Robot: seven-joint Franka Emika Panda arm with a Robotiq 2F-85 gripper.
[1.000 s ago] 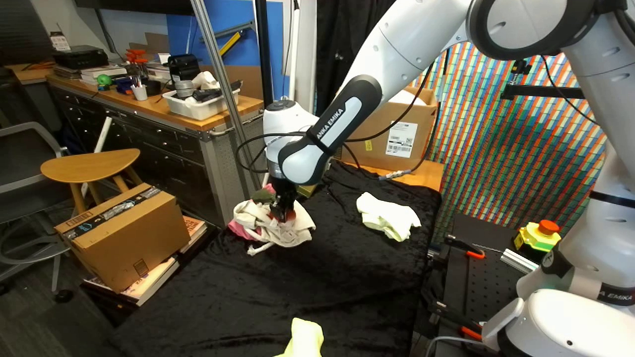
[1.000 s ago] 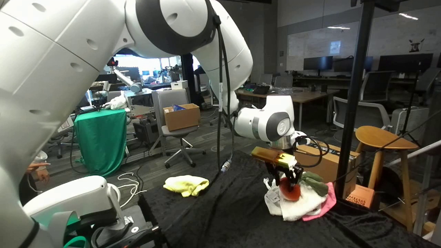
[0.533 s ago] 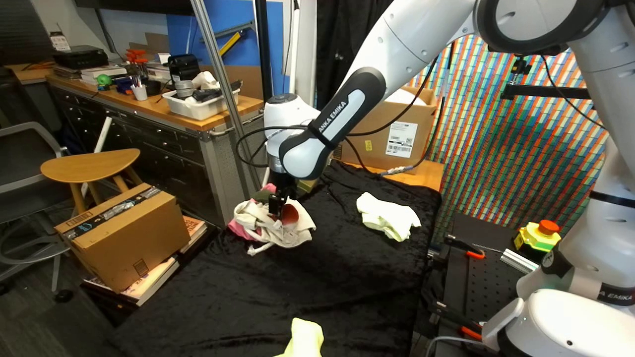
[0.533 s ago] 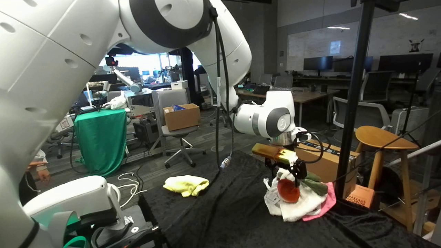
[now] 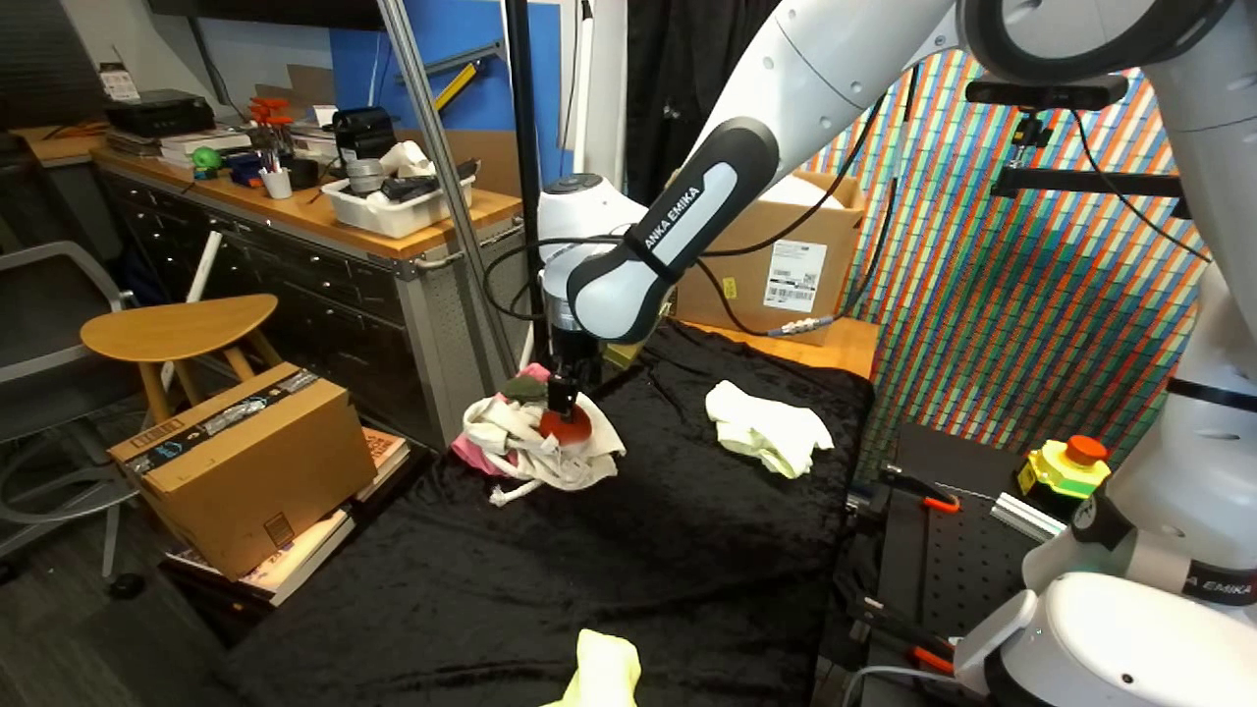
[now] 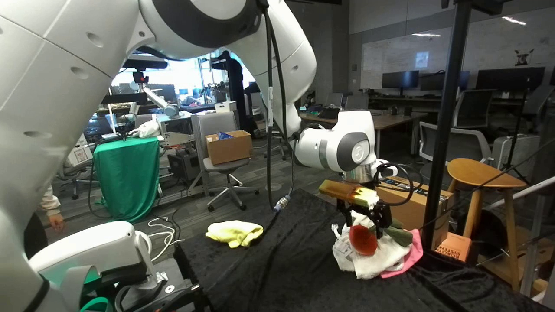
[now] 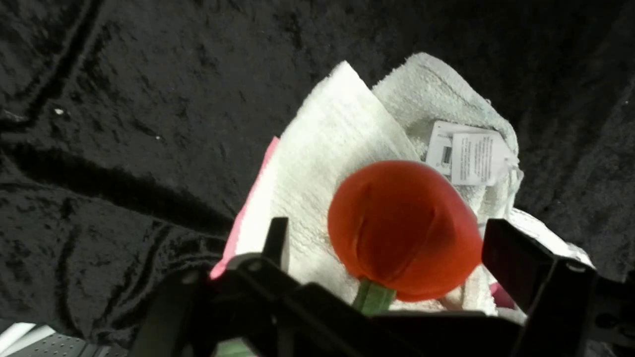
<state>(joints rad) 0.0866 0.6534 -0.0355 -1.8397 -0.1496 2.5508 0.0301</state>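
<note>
A round red-orange fabric object (image 7: pixel 404 218) with a green strap (image 7: pixel 374 297) lies on a crumpled white towel (image 7: pixel 317 163) bearing a printed label (image 7: pixel 474 157). My gripper (image 7: pixel 387 240) stands open above it, fingers wide to either side. A clear gap shows at the left finger; whether the right finger touches the red object I cannot tell. In both exterior views, the gripper (image 6: pixel 363 223) hangs just over the red object (image 6: pixel 363 240), with the towel (image 6: pixel 368 266) beneath. Pink cloth (image 6: pixel 415 253) and dark green cloth (image 6: pixel 399 235) poke out of the pile.
A black velvet cloth (image 5: pixel 550 579) covers the surface. On it lie a pale yellow cloth (image 5: pixel 768 429) and a yellow cloth (image 5: pixel 604 673). Near the pile stand a metal post (image 5: pixel 442 167) and a black pole (image 6: pixel 446 130). A cardboard box (image 5: pixel 245 471) sits beyond the left edge.
The jaws have opened, letting go of the red object, which stays on the towel. The gripper has since risen slightly and shifted a little to the right in both exterior views.
</note>
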